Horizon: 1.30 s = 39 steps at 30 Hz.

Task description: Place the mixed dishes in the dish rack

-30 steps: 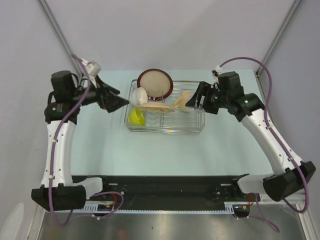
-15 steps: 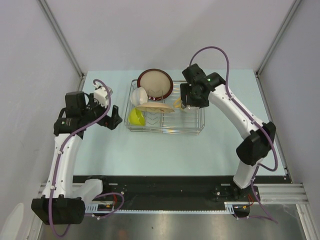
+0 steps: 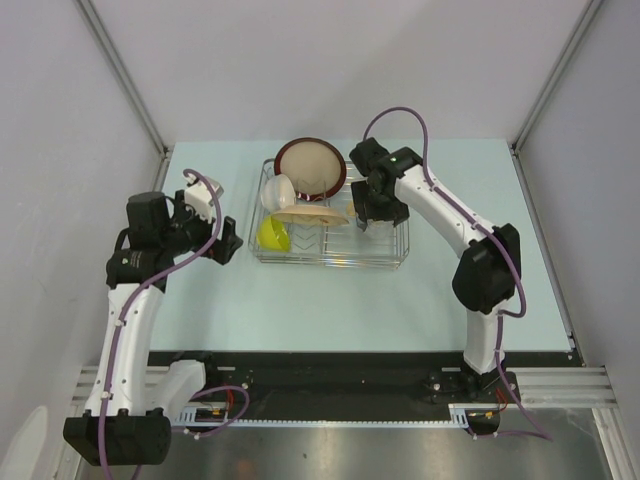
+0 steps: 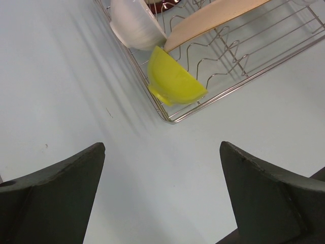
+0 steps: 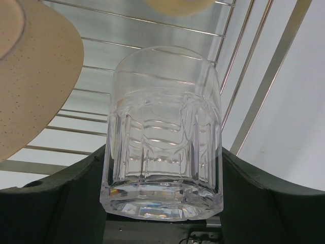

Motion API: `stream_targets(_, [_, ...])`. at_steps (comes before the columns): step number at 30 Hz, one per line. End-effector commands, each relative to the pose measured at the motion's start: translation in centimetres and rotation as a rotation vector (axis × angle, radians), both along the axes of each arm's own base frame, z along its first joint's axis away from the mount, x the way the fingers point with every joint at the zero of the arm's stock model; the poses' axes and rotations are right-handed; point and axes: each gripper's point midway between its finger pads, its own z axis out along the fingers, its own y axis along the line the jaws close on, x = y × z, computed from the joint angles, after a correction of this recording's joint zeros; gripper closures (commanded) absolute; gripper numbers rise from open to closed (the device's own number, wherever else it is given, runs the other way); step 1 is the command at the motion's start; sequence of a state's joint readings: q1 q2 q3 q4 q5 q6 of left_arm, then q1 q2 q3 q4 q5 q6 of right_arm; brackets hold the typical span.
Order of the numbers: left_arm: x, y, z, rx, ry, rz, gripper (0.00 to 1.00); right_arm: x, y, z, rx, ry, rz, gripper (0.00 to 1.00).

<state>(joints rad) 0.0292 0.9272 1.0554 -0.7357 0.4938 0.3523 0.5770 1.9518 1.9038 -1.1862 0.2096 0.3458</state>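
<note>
Since a second ago my right pincer (image 3: 362,215) has come down over the dish rack (image 3: 330,262), pinching the small clear glass (image 5: 162,132) (base toward the wrist camera); my left pincer (image 4: 161,152) hangs spread above the tabletop (image 4: 61,76) beside it.

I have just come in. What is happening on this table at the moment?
Two robot arms are loading dishes into a wire dish rack. The right gripper holds a small clear glass over the right part of the rack. The left gripper hangs open over the table beside the rack's near left corner, holding nothing. Already in the rack are a white bowl, a lime-green bowl, a dark-red-rimmed plate and a cream plate.
</note>
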Motion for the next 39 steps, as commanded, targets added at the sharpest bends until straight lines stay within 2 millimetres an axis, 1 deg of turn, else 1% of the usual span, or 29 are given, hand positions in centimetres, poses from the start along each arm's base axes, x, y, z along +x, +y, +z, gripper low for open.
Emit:
stream_targets(1, [0.5,-0.1,1.3,0.004,-0.059,-0.021,0.0,0.3,0.5,-0.7,0.028,0.017,0.028,1.0])
stream_targets(8, [0.3,-0.2,1.7,0.007,-0.066,-0.028,0.0,0.1,1.3,-4.3,0.028,0.081,0.038,1.0])
stream_targets(11, [0.3,-0.2,1.9,0.007,-0.072,-0.024,0.0,0.2,1.6,-5.3,0.031,0.099,0.05,1.0])
stream_targets(21, [0.2,-0.1,2.1,0.012,-0.082,-0.025,0.0,0.5,2.0,-7.3,0.056,0.135,0.059,1.0])
stream_targets(26, [0.1,-0.1,2.0,0.018,-0.086,-0.027,0.0,0.2,1.6,-8.5,0.057,0.158,0.057,1.0])
stream_targets(27, [0.1,-0.1,2.1,0.018,-0.087,-0.026,0.0,0.2,1.5,-8.5,0.062,0.159,0.055,0.95])
stream_targets(29, [0.1,0.0,2.1,0.02,-0.087,-0.025,0.0,0.1,1.5,-8.9,0.071,0.166,0.057,0.92])
stream_targets(30, [0.1,-0.1,2.1,0.018,-0.087,-0.026,0.0,0.1,1.5,-8.9,0.072,0.167,0.06,0.86])
stream_targets(33, [0.1,0.0,2.1,0.02,-0.088,-0.026,0.0,0.2,1.4,-9.0,0.07,0.168,0.067,0.8])
stream_targets(39, [0.2,0.0,2.3,0.018,-0.088,-0.023,0.0,0.5,1.1,-8.6,0.068,0.151,0.058,0.79])
